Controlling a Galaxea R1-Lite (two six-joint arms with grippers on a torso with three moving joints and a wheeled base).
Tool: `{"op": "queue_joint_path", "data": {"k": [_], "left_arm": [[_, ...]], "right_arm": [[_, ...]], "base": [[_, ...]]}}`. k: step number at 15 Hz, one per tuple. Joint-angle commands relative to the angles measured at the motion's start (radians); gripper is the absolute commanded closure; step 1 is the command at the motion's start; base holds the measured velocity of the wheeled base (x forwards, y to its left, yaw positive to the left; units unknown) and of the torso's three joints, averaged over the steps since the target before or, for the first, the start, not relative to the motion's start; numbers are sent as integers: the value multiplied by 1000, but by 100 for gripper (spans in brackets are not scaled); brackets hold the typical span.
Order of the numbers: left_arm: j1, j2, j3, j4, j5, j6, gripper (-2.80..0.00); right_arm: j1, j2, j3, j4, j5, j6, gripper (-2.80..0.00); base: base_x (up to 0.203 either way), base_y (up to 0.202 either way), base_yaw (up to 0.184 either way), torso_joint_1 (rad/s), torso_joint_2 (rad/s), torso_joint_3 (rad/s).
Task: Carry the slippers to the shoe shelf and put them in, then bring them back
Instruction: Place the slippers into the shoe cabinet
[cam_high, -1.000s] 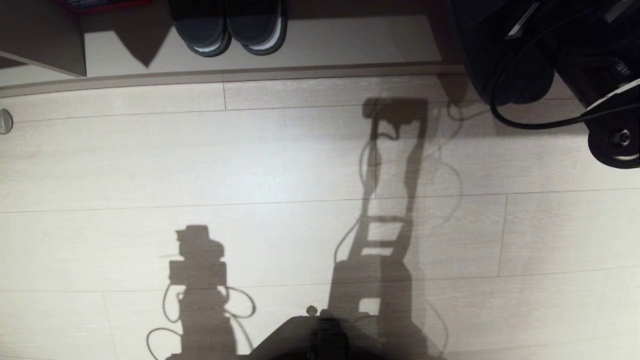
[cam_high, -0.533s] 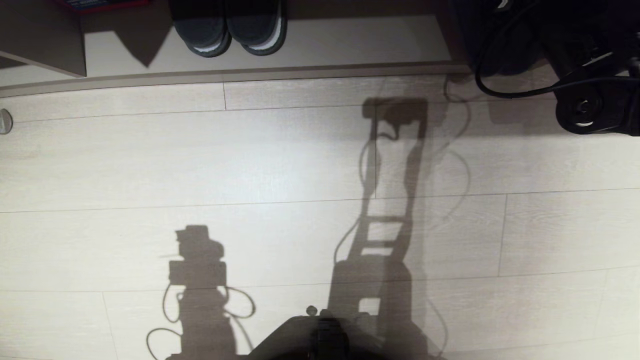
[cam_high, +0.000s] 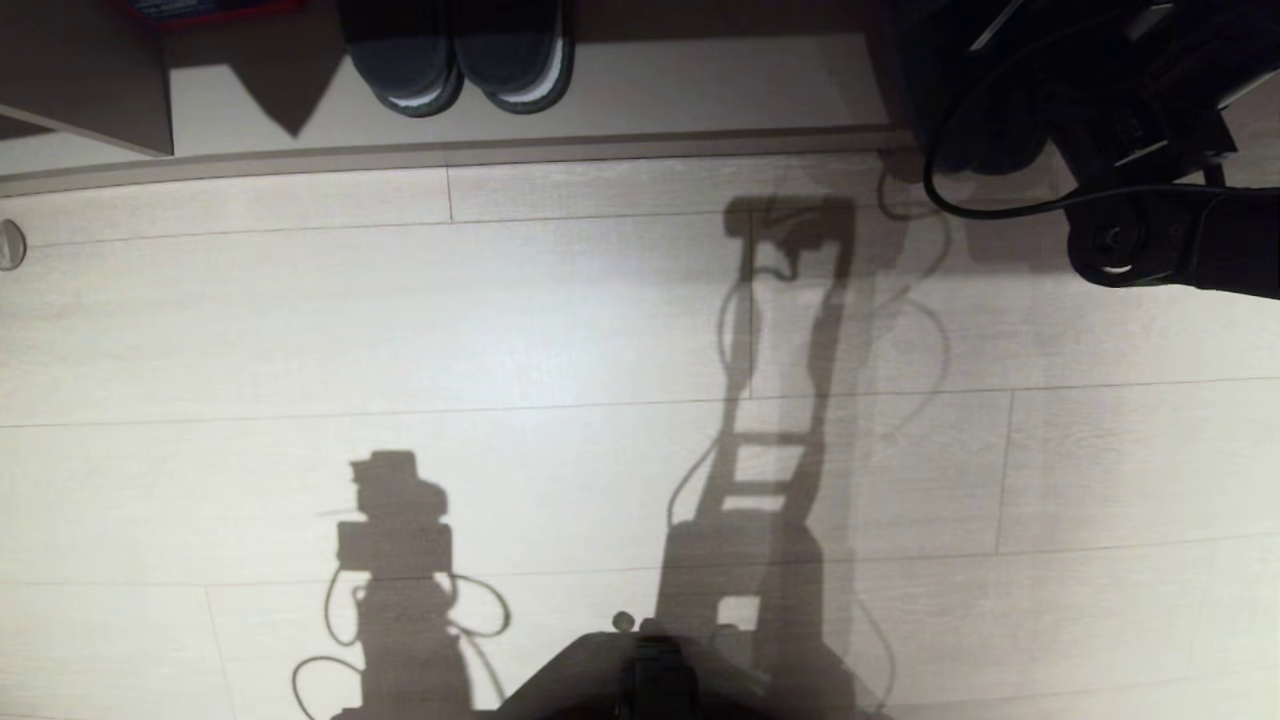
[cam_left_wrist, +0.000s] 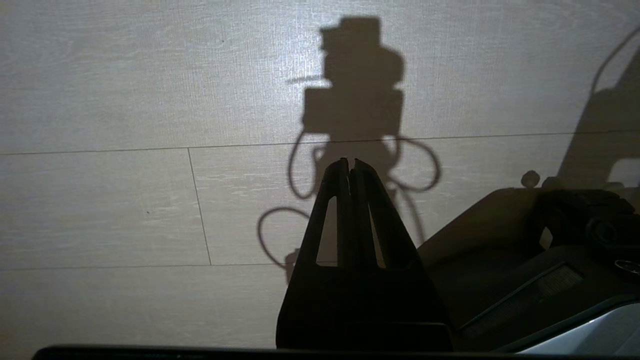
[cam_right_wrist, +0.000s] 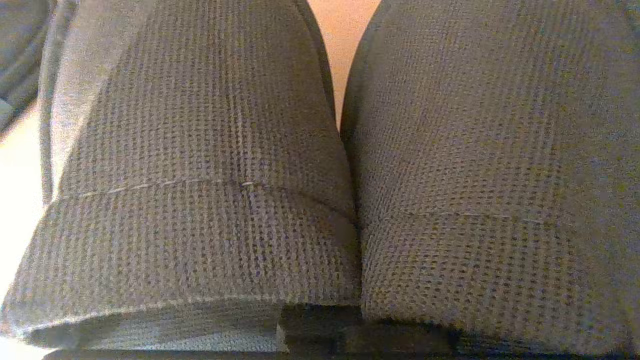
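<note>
Two grey-blue slippers (cam_right_wrist: 200, 150) fill the right wrist view, their woven toe bands pressed side by side. My right gripper (cam_right_wrist: 345, 235) is buried at the seam between them and shut on the slippers. In the head view the right arm (cam_high: 1150, 235) reaches to the far right end of the shoe shelf (cam_high: 700, 90), a pale board with a brown front lip; the slippers are only a dark mass (cam_high: 960, 110) there. My left gripper (cam_left_wrist: 350, 162) hangs shut and empty over the floor.
A black pair of slippers with white sole edges (cam_high: 460, 60) sits in the shelf to the left. A brown upright panel (cam_high: 90, 80) stands at the far left. The robot base (cam_high: 640, 670) and the arms' shadows lie on pale wood-grain floor.
The right arm has swung left and towards the shelf, carrying the dark mass of slippers further over the shelf's right end. The left arm, the base and the view have stayed still.
</note>
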Motion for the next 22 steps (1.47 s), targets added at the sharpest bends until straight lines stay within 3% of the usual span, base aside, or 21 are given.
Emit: {"op": "queue_joint_path", "data": {"k": [1, 5, 10, 11, 19, 22], "left_arm": [[0, 0, 2, 0, 0, 1, 0], [1, 0, 2, -1, 0, 0, 0], [0, 0, 2, 0, 0, 0, 0], [0, 0, 2, -2, 0, 0, 0], [0, 0, 2, 0, 0, 0, 0], [0, 0, 2, 0, 0, 0, 0]], "right_arm": [[0, -14, 0, -3, 9, 0, 0], [0, -20, 0, -1, 24, 0, 0], [0, 5, 1, -38, 26, 42, 0], [-1, 7, 1, -39, 26, 43, -280], [-1, 12, 5, -24, 18, 40, -280], [-1, -27, 81, 28, 4, 31, -280]], "base": [[86, 0, -3, -2, 4, 1], [175, 0, -1, 2, 2, 6], [10, 0, -1, 0, 0, 1], [0, 0, 0, 0, 0, 0], [0, 0, 0, 0, 0, 0], [0, 0, 0, 0, 0, 0]]}}
